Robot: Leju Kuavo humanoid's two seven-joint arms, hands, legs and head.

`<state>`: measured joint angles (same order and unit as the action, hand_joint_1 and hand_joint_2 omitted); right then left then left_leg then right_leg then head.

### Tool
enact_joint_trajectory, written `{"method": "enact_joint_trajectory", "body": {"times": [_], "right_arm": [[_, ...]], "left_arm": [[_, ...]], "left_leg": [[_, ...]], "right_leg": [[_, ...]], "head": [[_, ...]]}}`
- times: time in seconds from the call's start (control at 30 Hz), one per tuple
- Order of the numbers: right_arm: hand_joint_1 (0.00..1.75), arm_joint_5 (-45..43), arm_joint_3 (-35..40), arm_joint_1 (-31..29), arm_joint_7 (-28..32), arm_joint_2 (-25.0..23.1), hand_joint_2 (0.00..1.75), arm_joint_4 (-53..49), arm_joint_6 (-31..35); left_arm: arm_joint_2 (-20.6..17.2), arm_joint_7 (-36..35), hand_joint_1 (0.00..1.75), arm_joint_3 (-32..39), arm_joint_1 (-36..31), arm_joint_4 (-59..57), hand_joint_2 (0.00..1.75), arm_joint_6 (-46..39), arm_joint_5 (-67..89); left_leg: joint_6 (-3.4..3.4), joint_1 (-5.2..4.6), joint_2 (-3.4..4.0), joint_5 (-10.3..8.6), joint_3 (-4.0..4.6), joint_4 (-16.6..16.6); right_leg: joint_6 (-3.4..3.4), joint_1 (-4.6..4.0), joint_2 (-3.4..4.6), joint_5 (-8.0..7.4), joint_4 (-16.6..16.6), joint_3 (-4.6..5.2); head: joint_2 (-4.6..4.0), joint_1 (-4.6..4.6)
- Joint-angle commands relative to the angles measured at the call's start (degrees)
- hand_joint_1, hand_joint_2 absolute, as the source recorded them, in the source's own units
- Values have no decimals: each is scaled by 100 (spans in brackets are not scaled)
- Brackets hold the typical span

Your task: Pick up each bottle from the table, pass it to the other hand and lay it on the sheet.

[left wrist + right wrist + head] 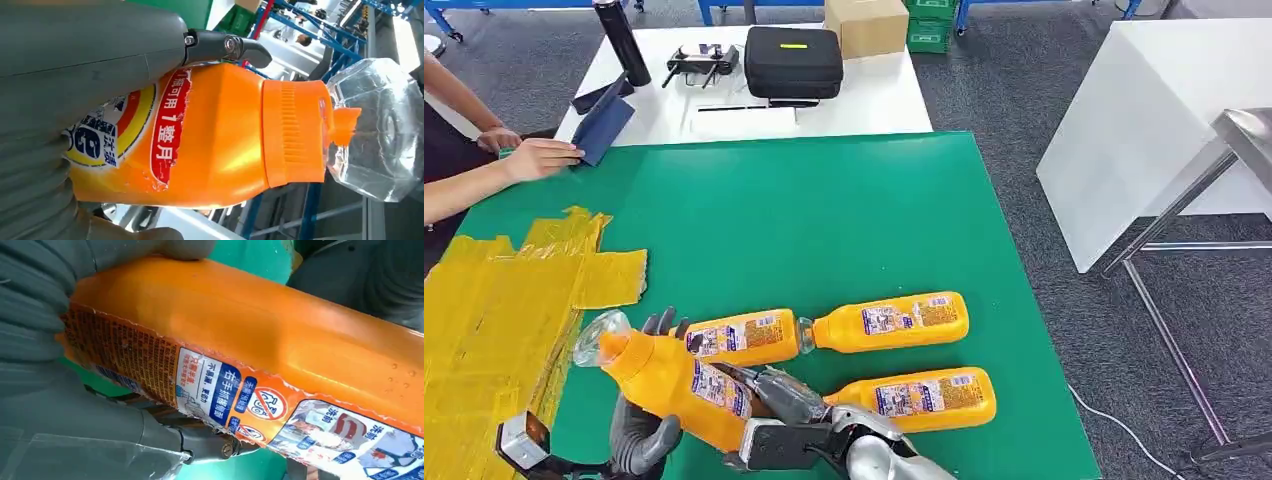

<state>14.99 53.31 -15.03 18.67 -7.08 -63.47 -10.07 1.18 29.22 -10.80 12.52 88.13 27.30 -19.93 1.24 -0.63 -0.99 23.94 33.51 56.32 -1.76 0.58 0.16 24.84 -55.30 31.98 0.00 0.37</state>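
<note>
Both hands grip one orange bottle [674, 380] above the near left part of the green table [824, 220]: the left hand [639, 435] wraps its fingers around the bottle from below, and the right hand [774, 400] closes on its base end. The bottle's clear cap [596, 335] points far-left, toward the yellow sheet [504, 300] lying on the table's left side. Three more bottles lie on the table: one [742, 337] just beyond the held bottle and partly hidden by it, one [889, 322] to its right, and one [919, 397] near the right arm. At the far left, a person's hand [539, 158] touches a blue folder [606, 125]. Beyond the table, a white desk [864, 100] carries a black case [793, 60], a cardboard box [865, 24] and a black flask [621, 40]. In the right wrist view the fingers are mostly hidden behind the bottle, so how far they wrap is hard to tell.
</note>
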Motion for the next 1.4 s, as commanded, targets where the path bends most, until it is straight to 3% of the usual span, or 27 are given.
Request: {"method": "enact_joint_trajectory", "body": {"times": [0.03, 0.1, 0.13, 0.17, 0.8, 0.83, 0.87, 0.9, 1.0, 1.17, 1.23, 1.27, 1.4], "right_arm": [[175, -14, 706, -445, -174, -64, 175, 694, -15], [175, -37, 706, -447, -221, -61, 175, 684, 36], [175, -53, 697, -446, -249, -58, 175, 679, 57], [175, -71, 692, -446, -282, -49, 175, 657, 96], [175, -159, 483, -357, -293, 116, 175, 446, 209], [171, -139, -282, 191, -60, 393, 175, -494, 801], [54, -103, -453, 339, 50, 406, 175, -746, 1012], [0, -89, -613, 494, 102, 444, 175, -1059, 1117], [0, -29, -1011, 834, 143, 613, 175, -1891, 1235], [0, -15, -1041, 836, 130, 578, 175, -1825, 1207], [0, 138, -1152, 870, 224, 630, 175, -1948, 1377], [0, 221, -1239, 833, 134, 760, 0, -2113, 1426], [0, 368, -1477, 489, -145, 984, 0, -2253, 1227]], "left_arm": [[-20, -148, 0, -104, -273, -354, 175, -567, 463], [9, -220, 0, -76, -306, -342, 175, -910, 723], [23, -247, 168, -64, -326, -332, 175, -1069, 871], [58, -258, 175, -34, -343, -313, 175, -1264, 1066], [157, -243, 175, 76, -319, -208, 175, -1461, 1295], [345, -100, 175, 390, 45, 461, 175, -1749, 1272], [322, -37, 175, 471, 182, 709, 175, -1893, 1354], [289, 7, 175, 579, 320, 1013, 175, -2076, 1449], [250, 24, 175, 1063, 677, 1960, 175, -2631, 2028], [300, -27, 175, 1088, 644, 1914, 175, -2583, 2021], [324, 175, 175, 1185, 631, 2049, 175, -3176, 2657], [256, -4, 175, 1423, 584, 2226, 175, -3839, 3377], [93, -118, 175, 2472, 79, 2435, 175, -5208, 4883]], "left_leg": [[-16, 9, 4, 1, -13, 1], [-13, 7, -2, 1, -10, 1], [-8, 4, -3, -2, -6, -1], [-12, 7, -2, 1, -11, 1], [-11, 7, -3, 1, -8, 3], [-11, 7, -2, 2, -8, 5], [-6, 3, -5, -1, -4, 1], [-7, 7, -4, 5, -2, 7], [-6, 8, 2, 7, 14, 14], [-10, 4, 1, 7, 5, 8], [-11, 11, -2, 7, 1, 9], [-9, 6, -1, 5, 4, 6], [-13, 10, 0, 4, 13, 17]], "right_leg": [[8, -9, -6, 1, 4, -17], [7, -7, -9, 2, 4, -14], [5, -4, -9, 1, 4, -9], [7, -7, -10, 3, 4, -16], [6, -7, -11, 3, 2, -14], [6, -8, -10, 3, 2, -15], [3, -3, -10, 2, 3, -8], [3, -7, -10, 6, 2, -9], [3, -9, -2, 5, -6, 7], [4, -4, -8, 7, -4, 2], [4, -10, -7, 6, 1, -6], [2, -5, -4, 4, 0, 0], [6, -8, -7, 4, -10, 8]], "head": [[0, 0], [0, 0], [0, 0], [0, 0], [0, 0], [0, 0], [0, 0], [0, 0], [0, 2], [0, -4], [0, 0], [2, -2], [0, 0]]}}
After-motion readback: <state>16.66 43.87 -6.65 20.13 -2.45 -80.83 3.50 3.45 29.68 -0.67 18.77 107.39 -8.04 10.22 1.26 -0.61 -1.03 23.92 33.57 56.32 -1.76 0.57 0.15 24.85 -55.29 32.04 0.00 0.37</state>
